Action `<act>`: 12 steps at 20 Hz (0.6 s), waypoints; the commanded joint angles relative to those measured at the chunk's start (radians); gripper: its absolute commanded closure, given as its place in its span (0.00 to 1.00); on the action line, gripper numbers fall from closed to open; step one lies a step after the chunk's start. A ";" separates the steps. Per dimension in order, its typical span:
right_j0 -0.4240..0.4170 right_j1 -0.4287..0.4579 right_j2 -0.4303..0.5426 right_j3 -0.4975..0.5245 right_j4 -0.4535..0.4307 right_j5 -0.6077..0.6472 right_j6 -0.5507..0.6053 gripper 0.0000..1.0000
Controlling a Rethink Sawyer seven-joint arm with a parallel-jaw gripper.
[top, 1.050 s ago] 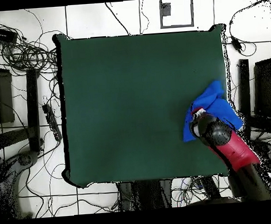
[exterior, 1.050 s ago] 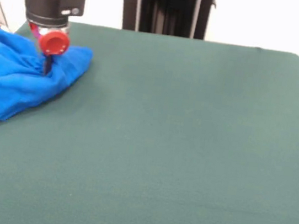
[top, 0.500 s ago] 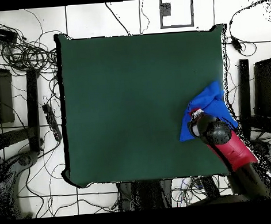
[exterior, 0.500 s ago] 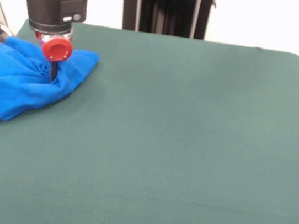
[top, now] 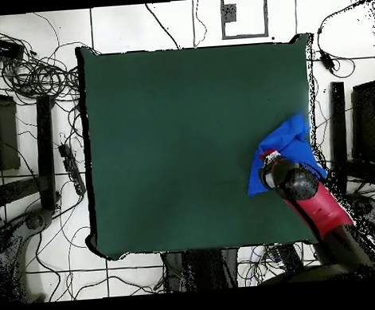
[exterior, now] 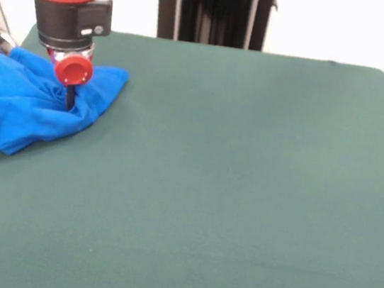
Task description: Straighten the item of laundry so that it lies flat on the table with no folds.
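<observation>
Nearest the front camera lies a broad bare stretch of the table (exterior: 239,215), a large rectangular top covered in dark green felt-like cloth; nothing rests on this part.

Farther back, at the left of the front view, sits the item of laundry (exterior: 22,102), a bright royal-blue soft cotton T-shirt, bunched into a rumpled heap with several folds and creases. It lies close to the table's far left corner, and its left part reaches the table's side edge; the overhead view shows it (top: 290,150) against the table's right side, a little below the middle of that edge, with one corner seeming to reach past it.

Directly over the heap the red and black arm comes down, and its pincer (exterior: 70,95) presses into the cloth just under a round red knob. The fabric puckers toward that spot, which suggests a pinch, and the pincer is together on the shirt.

By my judgement the task is at an early step: taking hold of the crumpled shirt to drag it inward from the edge. Nothing is flattened yet. The next move likely calls for drawing the cloth toward the table's open middle, low and slow so the layers unroll, then letting go and re-gripping at a hem or sleeve.
</observation>
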 commanded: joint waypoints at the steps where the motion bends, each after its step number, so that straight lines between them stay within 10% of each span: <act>1: 0.018 0.226 0.049 0.027 0.016 -0.114 0.214 1.00; 10: 0.002 0.324 -0.077 -0.025 -0.037 -0.142 0.147 1.00; 11: -0.006 0.327 -0.077 -0.022 -0.046 -0.148 0.142 0.00; 12: -0.018 0.330 -0.075 -0.020 -0.054 -0.152 0.137 0.00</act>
